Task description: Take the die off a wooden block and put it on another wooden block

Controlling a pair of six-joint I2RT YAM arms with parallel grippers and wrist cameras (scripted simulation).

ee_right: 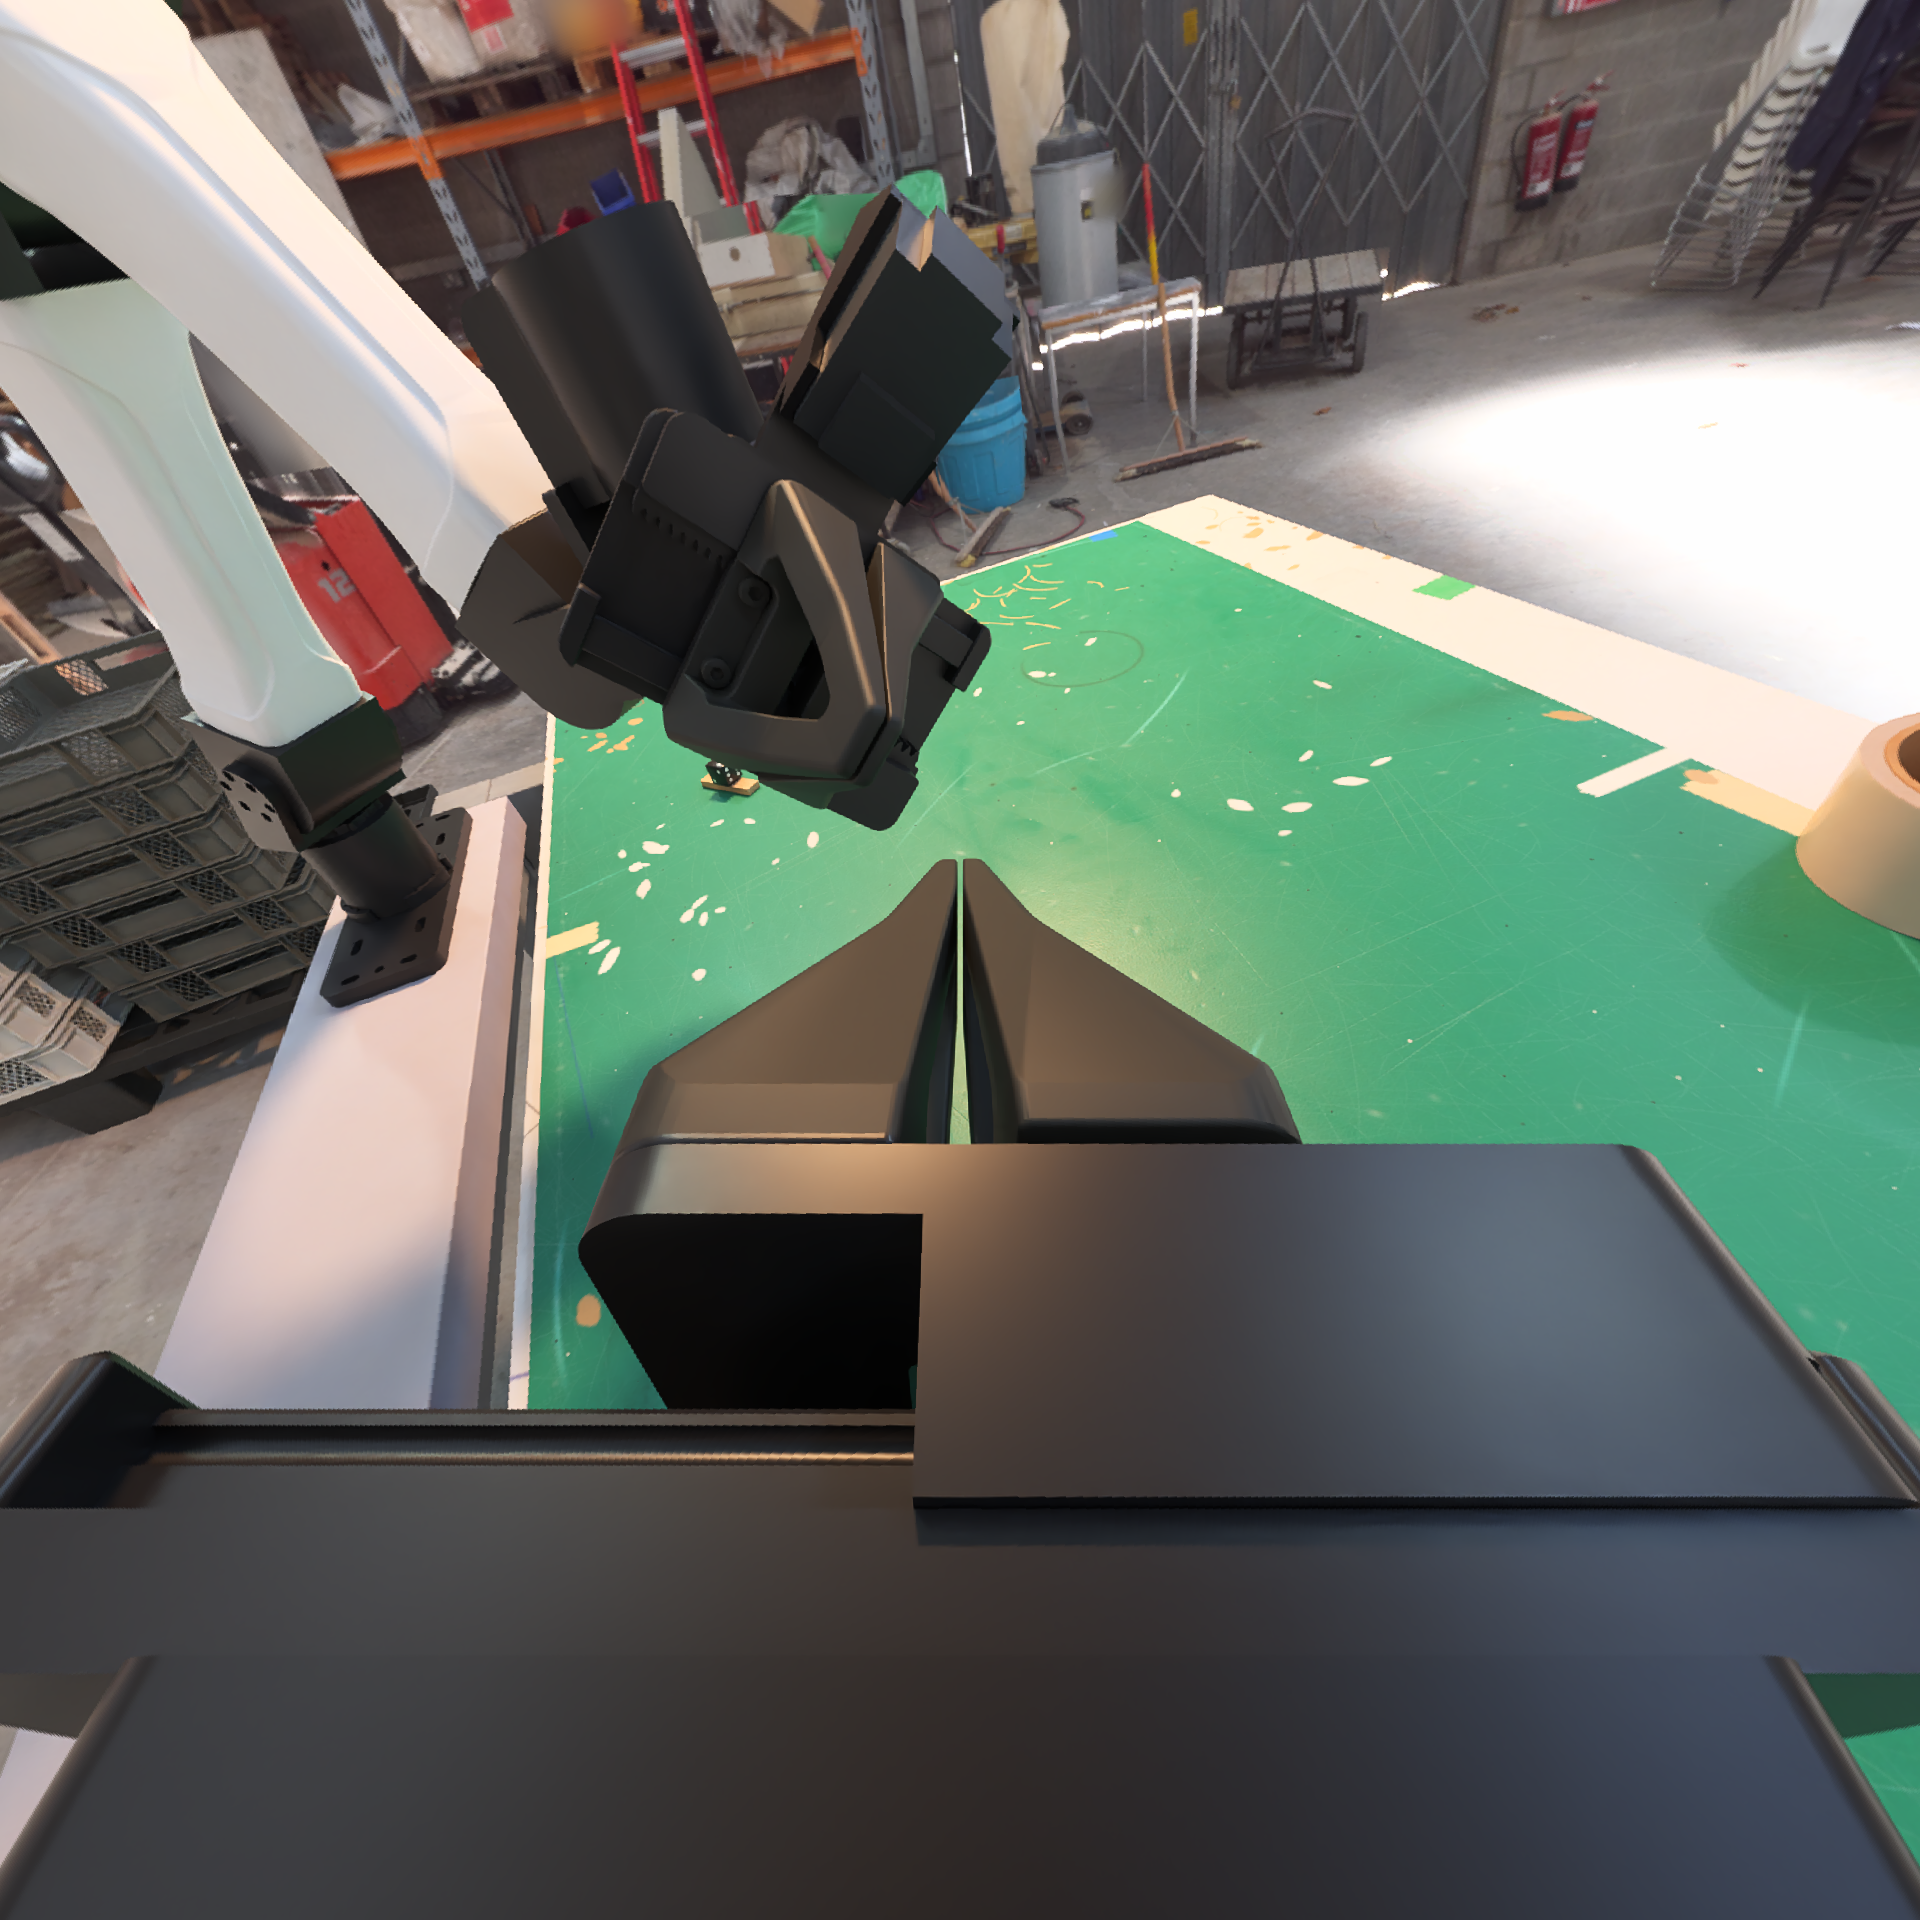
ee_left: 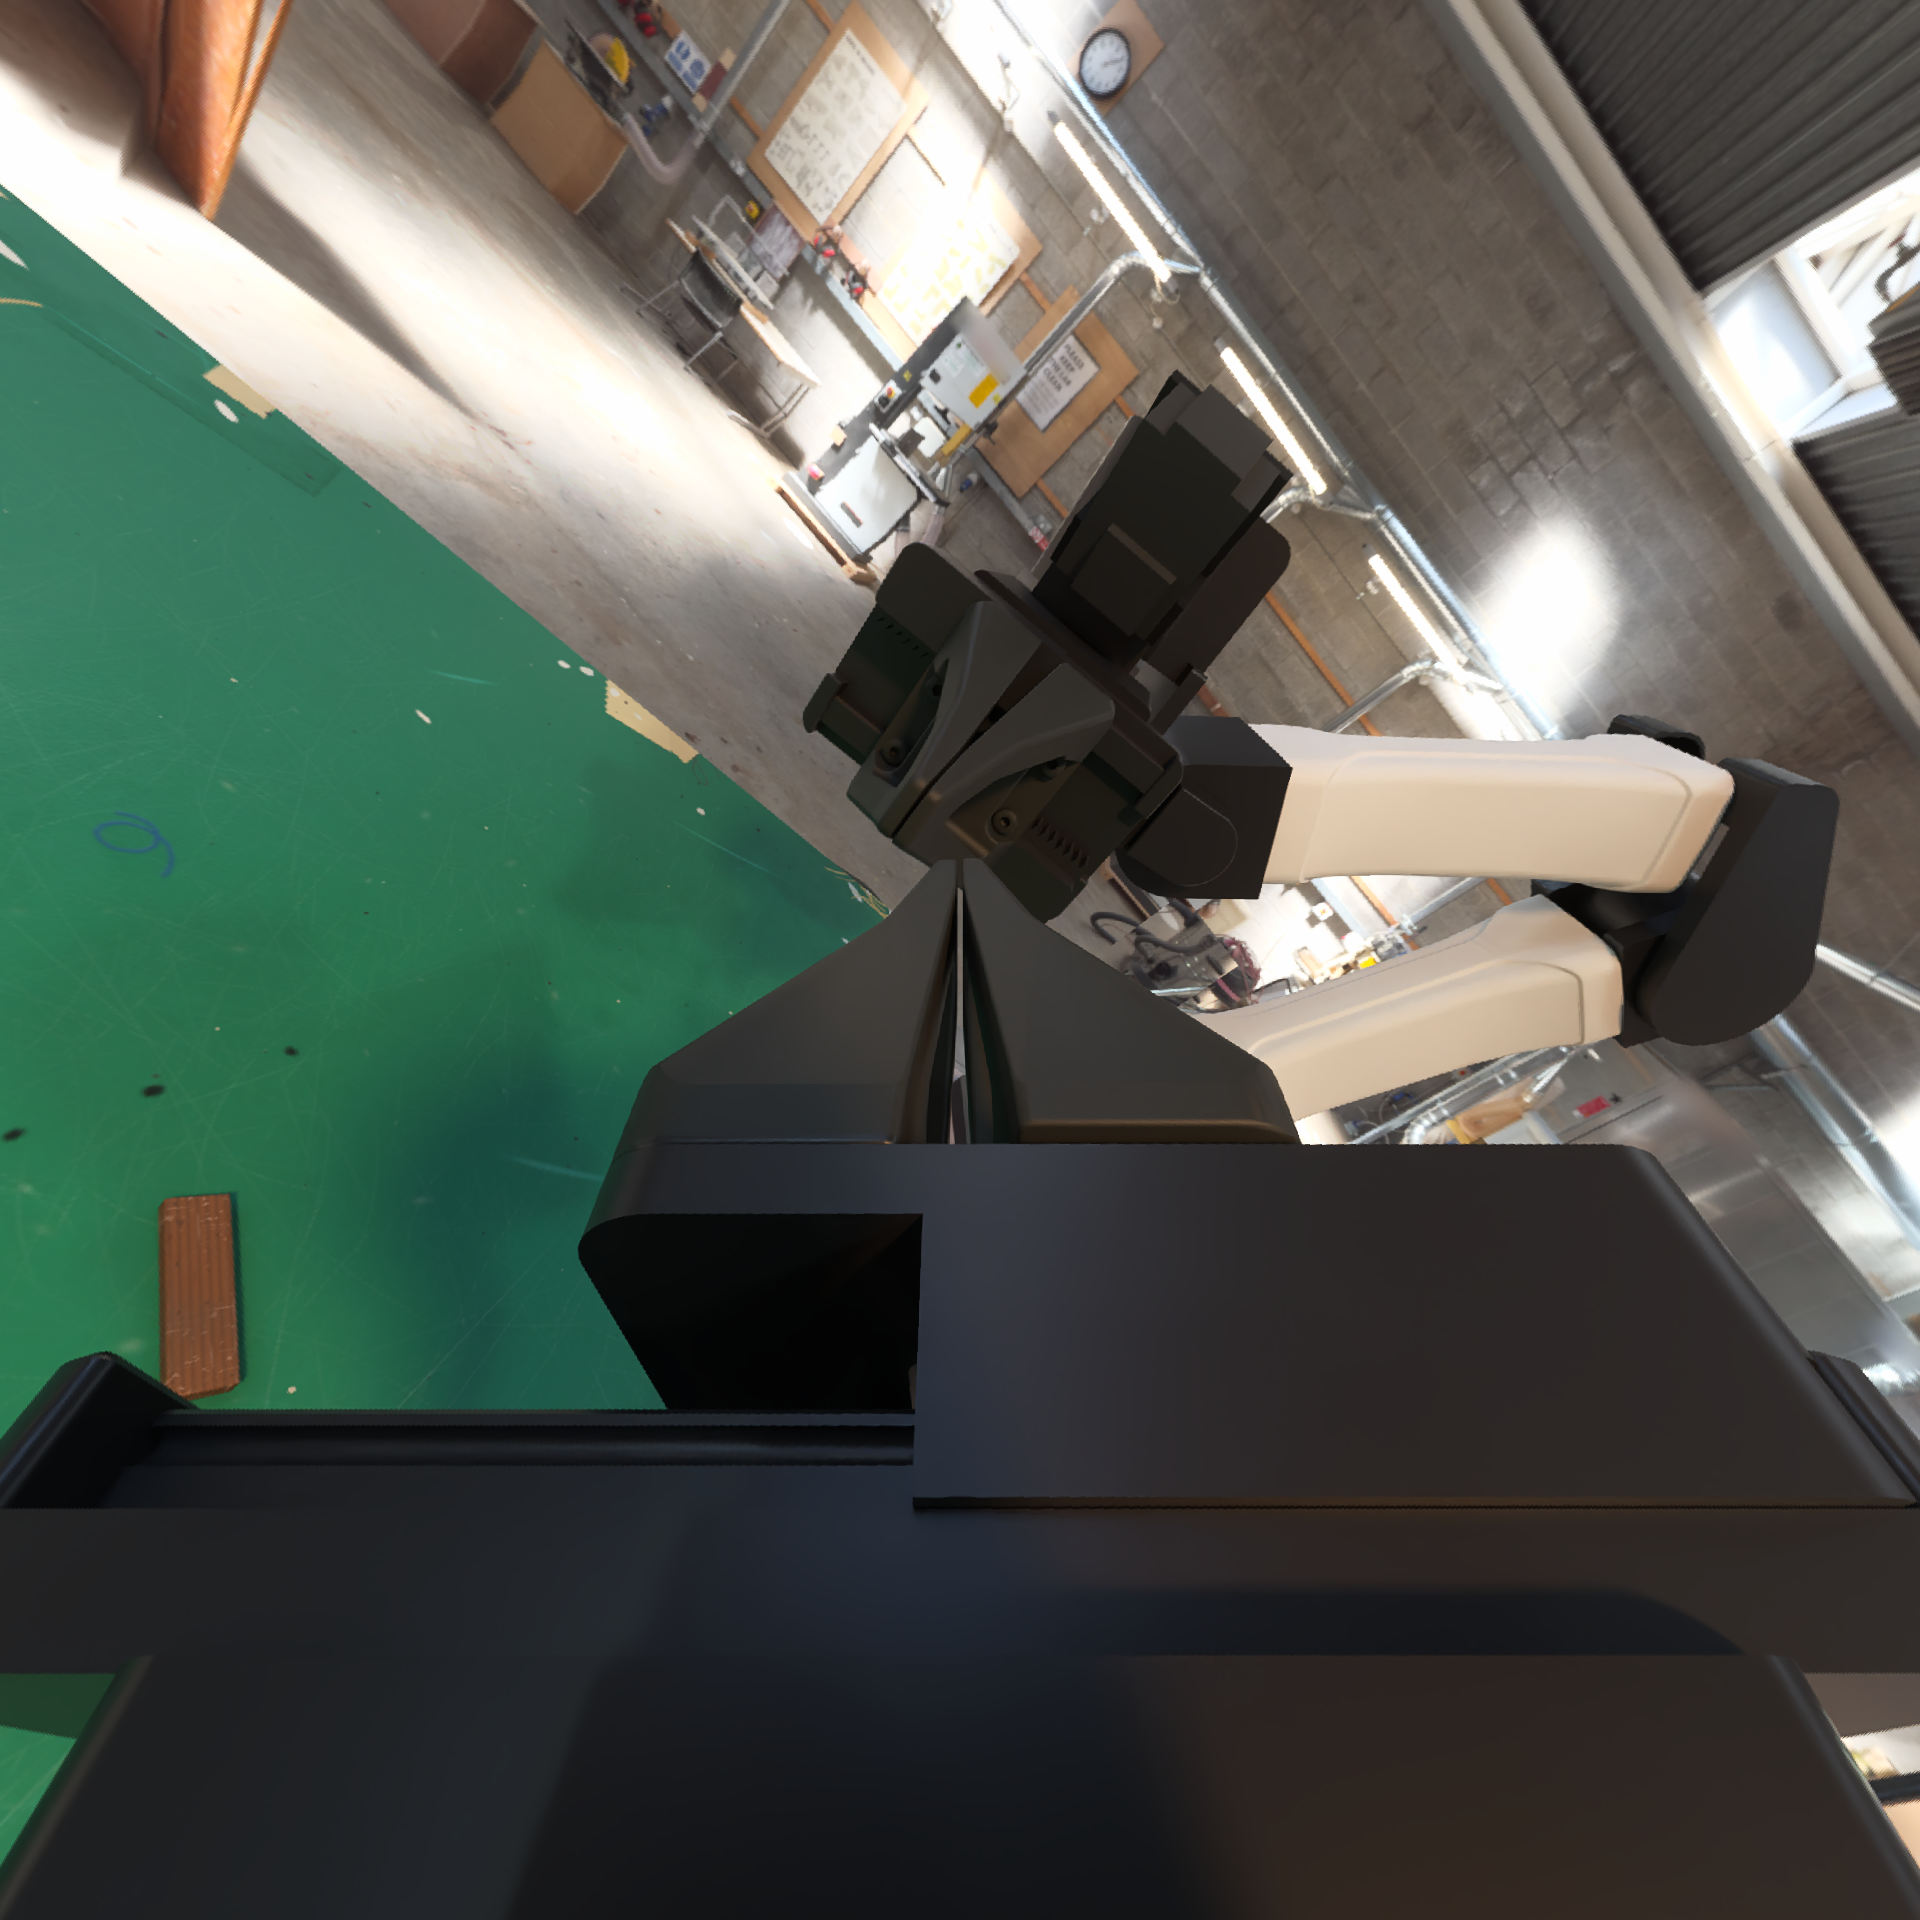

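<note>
Left gripper (ee_left: 958,914) pressed together, both fingers meeting with only a hairline slit between, nothing pinched, hanging in the air above the green mat (ee_left: 312,831) near its edge. Right gripper (ee_right: 958,883) also closed finger against finger, empty, held over the same green mat (ee_right: 1351,883). In the left wrist view, a brown wooden block (ee_left: 200,1294) lying flat on the mat, bare on top, long axis running roughly up and down in that picture, well apart from the left fingers. In the right wrist view, far off near the mat's further left part, a small dark die (ee_right: 724,773) with pale dots, sitting on top of a light wooden block (ee_right: 730,788), partly hidden behind the body of the left gripper (ee_right: 862,769) that hangs in front; too small to tell which face points upward or how this block is turned. At the right edge of the right wrist view, a roll of beige tape (ee_right: 1860,842) resting on the mat, hollow core facing up, seen only in part, content of the core not visible. Beside the mat on the left, a white table edge (ee_right: 364,1143) carrying the black base of the left arm (ee_right: 384,883). No contact between either gripper and the die or the blocks.
</note>
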